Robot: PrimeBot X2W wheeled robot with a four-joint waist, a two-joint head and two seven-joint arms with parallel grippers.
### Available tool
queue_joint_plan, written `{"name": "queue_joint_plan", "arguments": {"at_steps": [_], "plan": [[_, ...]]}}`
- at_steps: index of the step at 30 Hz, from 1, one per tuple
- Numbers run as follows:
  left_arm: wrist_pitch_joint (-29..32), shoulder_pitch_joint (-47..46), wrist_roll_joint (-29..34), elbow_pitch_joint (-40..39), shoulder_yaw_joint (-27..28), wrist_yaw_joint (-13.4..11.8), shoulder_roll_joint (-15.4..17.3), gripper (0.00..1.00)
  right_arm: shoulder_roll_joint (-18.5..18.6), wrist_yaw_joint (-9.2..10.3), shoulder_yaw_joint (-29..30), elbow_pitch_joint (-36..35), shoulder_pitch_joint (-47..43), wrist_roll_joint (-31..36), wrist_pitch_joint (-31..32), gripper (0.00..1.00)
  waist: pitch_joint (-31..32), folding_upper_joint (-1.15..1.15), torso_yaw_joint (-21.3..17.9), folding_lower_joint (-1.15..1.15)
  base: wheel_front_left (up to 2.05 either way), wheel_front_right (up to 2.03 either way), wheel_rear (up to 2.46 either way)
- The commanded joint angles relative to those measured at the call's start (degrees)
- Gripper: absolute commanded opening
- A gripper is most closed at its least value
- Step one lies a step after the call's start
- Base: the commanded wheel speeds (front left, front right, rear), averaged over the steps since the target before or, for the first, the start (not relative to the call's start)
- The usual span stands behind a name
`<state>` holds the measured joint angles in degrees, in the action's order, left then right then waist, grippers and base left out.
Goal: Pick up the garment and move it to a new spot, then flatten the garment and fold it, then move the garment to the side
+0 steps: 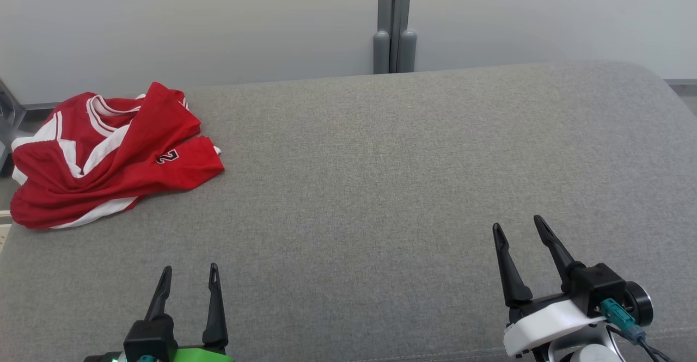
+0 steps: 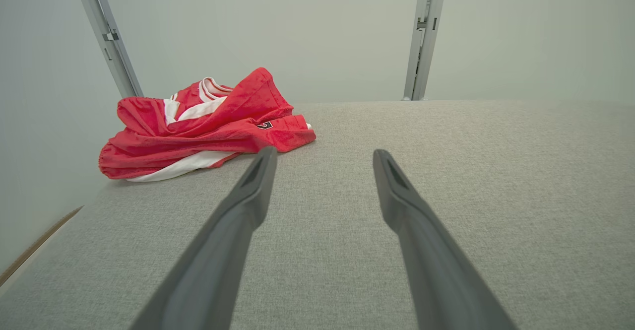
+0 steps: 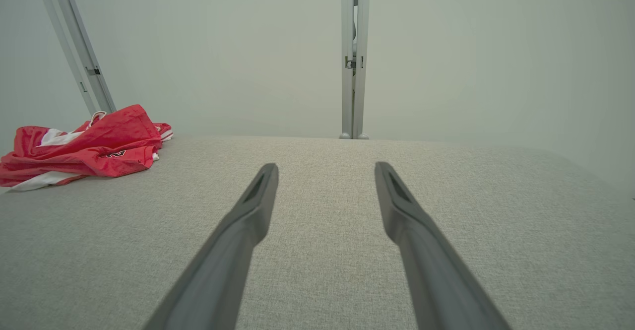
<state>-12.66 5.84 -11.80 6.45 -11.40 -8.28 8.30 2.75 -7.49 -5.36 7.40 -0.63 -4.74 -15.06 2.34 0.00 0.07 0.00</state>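
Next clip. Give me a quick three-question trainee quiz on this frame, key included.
1. True or false: the red garment lies flat and folded on the grey fabric surface.
2. Which is nearer the garment? A) left gripper B) right gripper
3. Fill in: both grippers' jaws stand ____.
Key: 1 false, it is crumpled; 2 A; 3 open.

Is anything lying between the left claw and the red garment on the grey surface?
Nothing visible does. Plain grey surface runs from the open left claw to the crumpled red garment at the far left edge.
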Motion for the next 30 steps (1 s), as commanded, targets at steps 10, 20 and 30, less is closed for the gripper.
{"name": "queue_joint_plan", "arguments": {"at_steps": [10, 20, 30], "plan": [[0.2, 0.3, -0.4, -0.3, -0.4, -0.6, 0.8, 1.0, 0.2, 0.0, 0.1, 0.1, 0.4, 0.2, -0.2, 1.0, -0.1, 0.0, 0.2, 0.0, 0.0, 0.0, 0.0], [0.1, -1.1, -0.2, -0.5, -0.5, -1.1, 1.3, 1.0, 0.2, 0.0, 1.1, -0.6, -0.2, -0.3, -0.2, 1.0, -0.5, 0.0, 5.0, 0.0, 0.0, 0.0, 0.0], [0.3, -1.6, -0.8, 0.2, -0.8, -0.7, 2.0, 1.0, 0.2, 0.0, 2.0, -1.0, -0.6, -0.8, -0.2, 1.0, -0.7, 0.0, 15.6, 0.0, 0.0, 0.0, 0.0]]}}
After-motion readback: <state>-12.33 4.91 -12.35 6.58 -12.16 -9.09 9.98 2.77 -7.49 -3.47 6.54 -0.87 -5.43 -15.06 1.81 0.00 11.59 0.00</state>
